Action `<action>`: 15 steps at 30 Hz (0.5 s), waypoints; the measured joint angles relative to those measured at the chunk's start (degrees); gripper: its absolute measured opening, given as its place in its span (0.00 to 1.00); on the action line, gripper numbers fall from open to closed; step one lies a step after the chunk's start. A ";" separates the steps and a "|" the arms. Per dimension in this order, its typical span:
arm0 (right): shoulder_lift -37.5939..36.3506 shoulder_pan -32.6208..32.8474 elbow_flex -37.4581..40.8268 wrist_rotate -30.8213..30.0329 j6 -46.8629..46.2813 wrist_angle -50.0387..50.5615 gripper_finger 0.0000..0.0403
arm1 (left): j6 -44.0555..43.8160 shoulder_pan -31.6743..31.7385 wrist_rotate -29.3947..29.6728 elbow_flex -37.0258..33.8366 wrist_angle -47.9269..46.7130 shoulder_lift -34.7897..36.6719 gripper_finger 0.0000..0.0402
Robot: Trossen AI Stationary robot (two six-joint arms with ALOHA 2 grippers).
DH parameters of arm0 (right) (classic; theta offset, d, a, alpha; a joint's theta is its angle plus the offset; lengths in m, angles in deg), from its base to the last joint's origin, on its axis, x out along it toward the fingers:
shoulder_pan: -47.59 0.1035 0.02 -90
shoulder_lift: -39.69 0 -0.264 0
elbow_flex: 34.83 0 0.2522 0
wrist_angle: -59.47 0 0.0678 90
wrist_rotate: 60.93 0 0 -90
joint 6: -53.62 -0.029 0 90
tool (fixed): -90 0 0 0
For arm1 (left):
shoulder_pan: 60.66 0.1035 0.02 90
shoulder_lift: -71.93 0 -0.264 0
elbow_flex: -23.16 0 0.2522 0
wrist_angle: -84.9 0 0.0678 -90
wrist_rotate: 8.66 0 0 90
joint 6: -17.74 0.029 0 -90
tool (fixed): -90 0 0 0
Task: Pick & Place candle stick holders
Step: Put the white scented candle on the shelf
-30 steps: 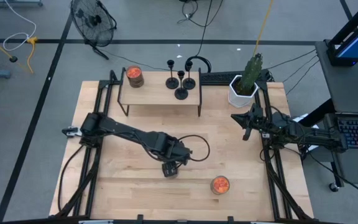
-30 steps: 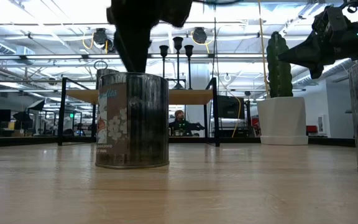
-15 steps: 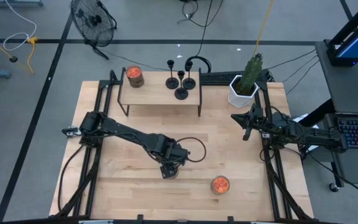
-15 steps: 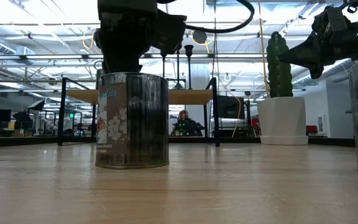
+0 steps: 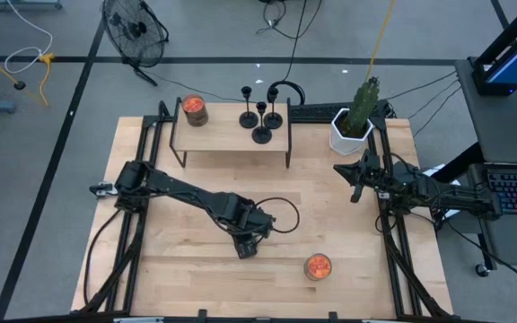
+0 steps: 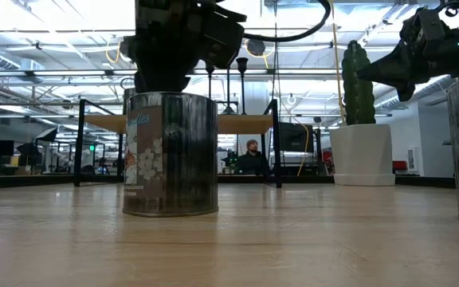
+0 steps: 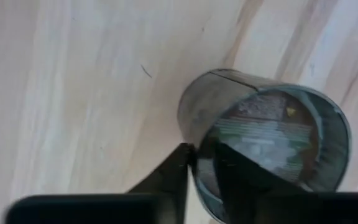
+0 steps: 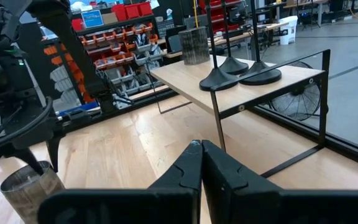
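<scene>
Left end effector (image 5: 249,246) closing on silver can (image 7: 263,140) rim (one finger inside), right end effector (image 5: 355,175) together, waiting.

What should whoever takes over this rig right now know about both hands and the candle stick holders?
Left hand: closing on the silver can's rim, mid-table, one finger inside.
Right hand: shut, empty, raised near the cactus pot.
Candle stick holders: all three upright on the shelf at the table's back.
Done: none held or placed.
Left: pick and place all three.
</scene>
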 joint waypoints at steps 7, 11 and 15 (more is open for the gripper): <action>0.00 0.00 0.00 0.00 -0.02 0.00 0.00 | -1.39 0.46 0.34 0.02 0.02 0.00 0.03; 0.00 0.01 0.00 0.00 -0.02 0.01 0.00 | -1.40 0.65 0.18 -0.02 -0.03 0.17 0.01; 0.00 0.00 0.00 0.00 -0.02 0.02 0.00 | -0.18 0.87 0.25 -0.33 -0.86 1.29 0.01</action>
